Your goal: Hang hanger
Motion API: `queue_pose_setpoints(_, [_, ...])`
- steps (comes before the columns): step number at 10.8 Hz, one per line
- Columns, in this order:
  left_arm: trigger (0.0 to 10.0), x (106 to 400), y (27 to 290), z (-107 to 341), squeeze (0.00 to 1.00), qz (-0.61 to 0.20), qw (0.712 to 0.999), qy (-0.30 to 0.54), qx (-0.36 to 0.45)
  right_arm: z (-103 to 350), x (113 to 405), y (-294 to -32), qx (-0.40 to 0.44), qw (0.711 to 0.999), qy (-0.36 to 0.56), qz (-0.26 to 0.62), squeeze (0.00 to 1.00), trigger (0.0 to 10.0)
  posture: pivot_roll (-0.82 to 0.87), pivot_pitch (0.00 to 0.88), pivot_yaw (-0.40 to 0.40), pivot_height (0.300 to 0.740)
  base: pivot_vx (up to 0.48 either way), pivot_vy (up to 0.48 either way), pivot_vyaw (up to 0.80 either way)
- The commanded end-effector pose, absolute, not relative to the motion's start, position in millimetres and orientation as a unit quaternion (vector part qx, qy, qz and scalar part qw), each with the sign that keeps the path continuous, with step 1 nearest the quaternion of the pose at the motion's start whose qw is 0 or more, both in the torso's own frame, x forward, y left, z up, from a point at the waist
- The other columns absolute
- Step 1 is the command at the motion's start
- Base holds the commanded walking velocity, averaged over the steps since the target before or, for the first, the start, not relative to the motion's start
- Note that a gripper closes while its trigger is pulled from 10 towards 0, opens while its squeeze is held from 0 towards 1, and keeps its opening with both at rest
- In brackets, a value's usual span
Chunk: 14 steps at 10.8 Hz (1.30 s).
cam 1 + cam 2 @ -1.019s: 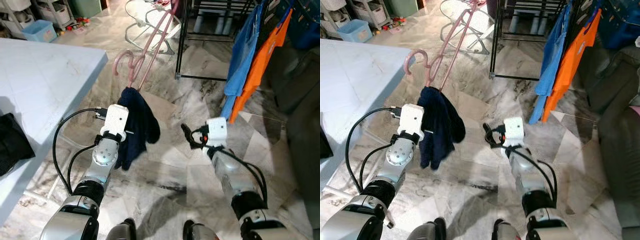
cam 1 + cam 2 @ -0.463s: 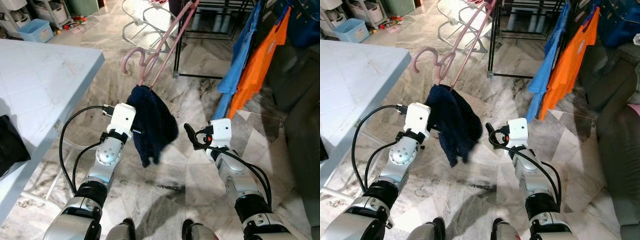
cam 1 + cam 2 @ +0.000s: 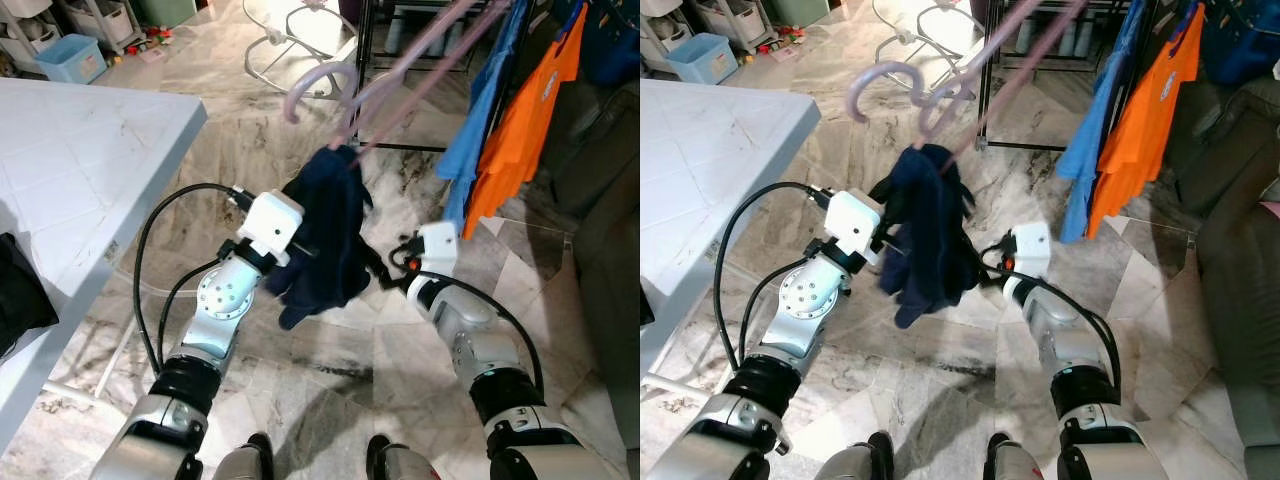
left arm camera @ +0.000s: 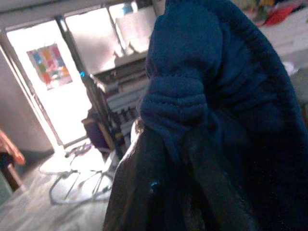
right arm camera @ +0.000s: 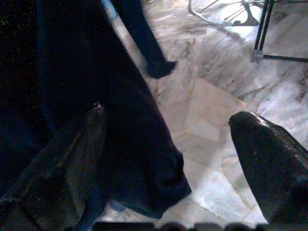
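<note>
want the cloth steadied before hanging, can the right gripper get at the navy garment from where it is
Probably yes. The right gripper is open right beside the navy garment, whose folds already hang between its fingers in the right wrist view, with nothing between them. The left gripper is shut on the garment's upper part, under the pink hanger.

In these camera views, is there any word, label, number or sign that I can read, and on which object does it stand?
None can be read.
Colourful poster on the wall, left wrist view: too blurred to read.
Orange shirt and blue shirt on the rack: no print visible.
</note>
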<state>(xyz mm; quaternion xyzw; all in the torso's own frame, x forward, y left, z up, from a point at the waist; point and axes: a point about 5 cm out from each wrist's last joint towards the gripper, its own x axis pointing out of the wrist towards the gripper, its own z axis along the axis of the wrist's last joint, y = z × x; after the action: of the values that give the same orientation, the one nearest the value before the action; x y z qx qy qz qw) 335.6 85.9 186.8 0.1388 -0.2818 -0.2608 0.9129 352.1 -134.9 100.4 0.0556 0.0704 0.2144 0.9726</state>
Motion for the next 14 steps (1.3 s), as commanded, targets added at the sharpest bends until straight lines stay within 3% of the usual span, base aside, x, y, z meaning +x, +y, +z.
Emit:
queue_pose_setpoints(1, [0.0,333,84,194,0.0,-0.265,0.907,-0.298,0.133,103,353,-131,0.061,0.97,0.073,0.225,0.0,10.0,-0.17,0.216,0.044,0.74,0.0,0.0,0.0])
queue_pose_setpoints(6, [0.0,342,98,184,0.0,-0.238,0.923,-0.26,0.155,126,342,-144,0.082,0.96,0.009,0.269,0.0,10.0,-0.18,0.221,0.046,0.74,0.0,0.0,0.0])
queue_pose_setpoints(10, [0.0,344,95,189,0.0,-0.238,0.922,-0.264,0.156,115,318,-130,0.068,0.931,0.039,0.356,0.0,10.0,-0.19,0.229,0.056,0.74,0.0,0.0,0.0])
queue_pose_setpoints(12, [0.0,334,89,210,0.0,-0.263,0.903,-0.309,0.138,115,335,-147,0.055,0.96,0.043,0.272,0.0,10.0,-0.19,0.231,0.055,0.74,0.0,0.0,0.0])
queue_pose_setpoints(14, [0.0,334,92,211,0.0,-0.261,0.903,-0.311,0.141,126,341,-149,0.058,0.96,0.022,0.273,0.0,10.0,-0.18,0.229,0.05,0.74,0.0,0.0,0.0])
